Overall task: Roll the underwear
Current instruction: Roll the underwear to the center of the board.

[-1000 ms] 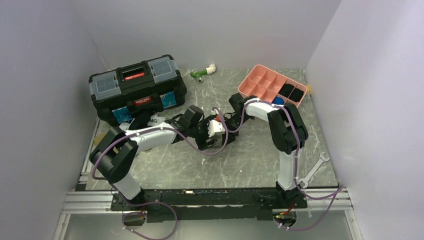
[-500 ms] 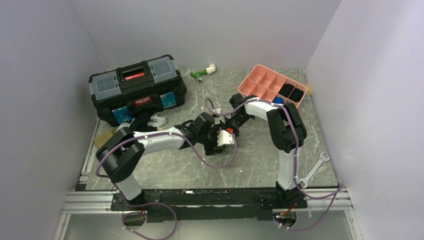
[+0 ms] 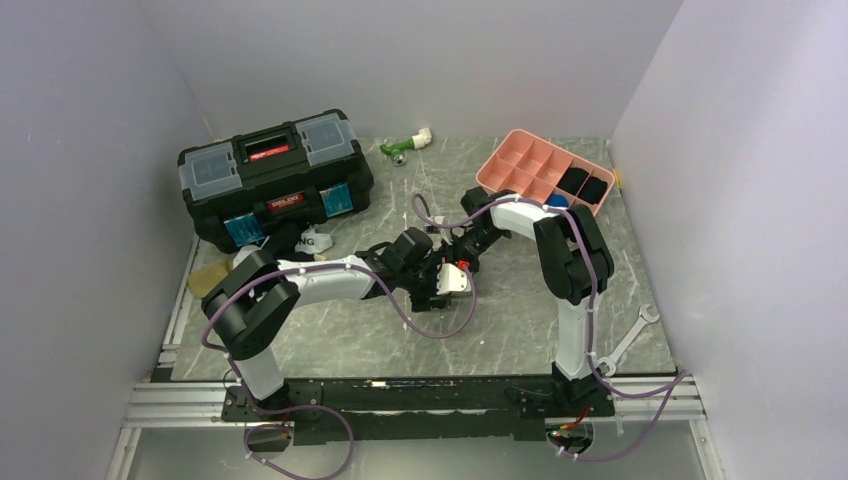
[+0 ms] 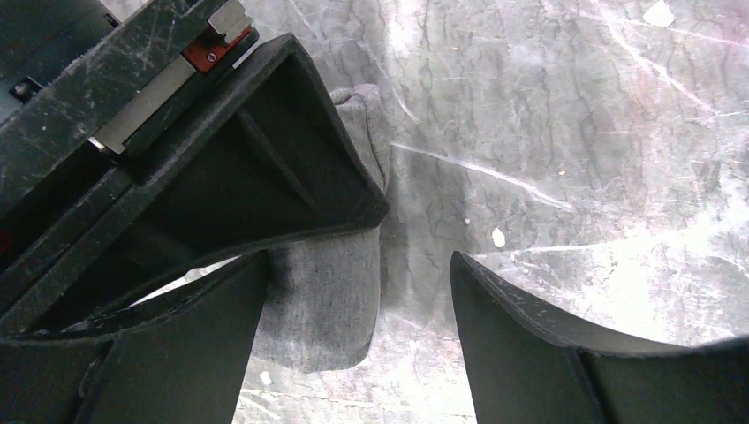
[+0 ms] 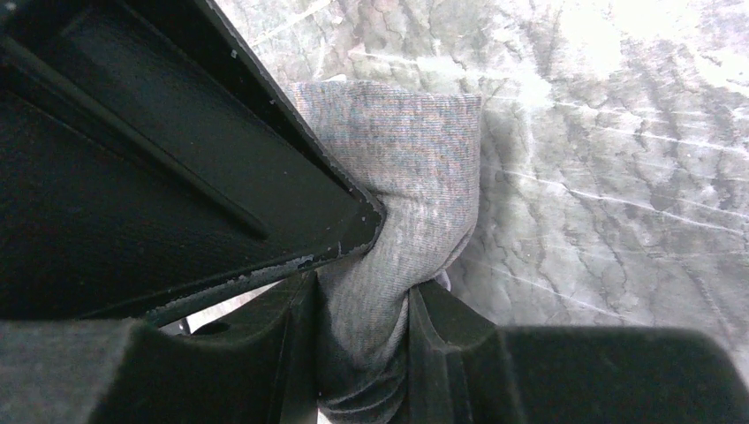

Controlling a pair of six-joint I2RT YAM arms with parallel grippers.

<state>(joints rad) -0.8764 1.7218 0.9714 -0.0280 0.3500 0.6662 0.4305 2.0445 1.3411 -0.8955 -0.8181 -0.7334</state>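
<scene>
A grey underwear [image 5: 415,177] lies bunched into a roll on the marble table top. My right gripper [image 5: 362,349] is shut on one end of it, the cloth pinched between both fingers. My left gripper [image 4: 358,349] is open; the grey underwear [image 4: 327,291] lies against its left finger [image 4: 177,353], and the right finger [image 4: 539,344] stands apart over bare table. In the top view the left gripper [image 3: 430,292] and the right gripper [image 3: 458,272] meet at the table's middle and hide the cloth. Two black rolls [image 3: 585,185] sit in the pink tray [image 3: 520,165].
A black toolbox [image 3: 275,180] stands at the back left. An olive-tan cloth [image 3: 205,277] and a black-and-white piece [image 3: 305,240] lie by the toolbox. A green and white fitting [image 3: 405,146] lies at the back. A wrench [image 3: 630,335] lies at the front right.
The left gripper has shifted a little to the right and nearer, both grippers staying together over the grey underwear. The left arm has stretched further across the table.
</scene>
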